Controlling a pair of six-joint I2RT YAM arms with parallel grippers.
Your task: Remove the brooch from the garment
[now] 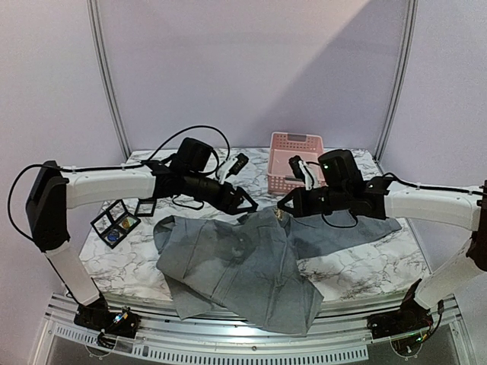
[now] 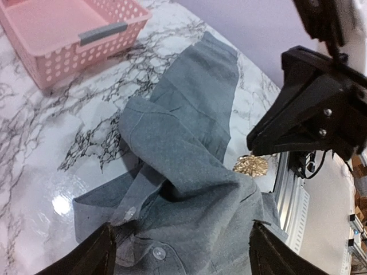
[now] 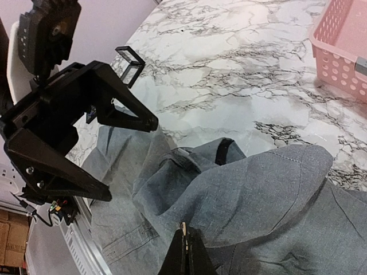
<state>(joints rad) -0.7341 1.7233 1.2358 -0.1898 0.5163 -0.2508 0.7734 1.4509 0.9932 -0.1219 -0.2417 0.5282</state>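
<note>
Left tool (image 1: 245, 201) hangs wide open over the grey garment (image 1: 236, 262); right tool (image 1: 285, 204) is pinched closed on the gold brooch (image 2: 251, 165).

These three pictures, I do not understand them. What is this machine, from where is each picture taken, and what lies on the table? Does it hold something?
The machine is two robot arms fixed at the near edge of a white marble-patterned table. One picture looks down from above and behind the arms. The other two come from small cameras on each wrist.

On the table lies a large, soft grey cloth garment, a shirt with buttons. Behind it stands a pink plastic basket with holes. At the left sits a small black tray of compartments.

The left pincer is open above the cloth and holds nothing. The right pincer is shut at the lifted cloth; whether it pinches it, I cannot tell. In the left wrist view a small golden ornament, probably the brooch, shows beside a fold.
</note>
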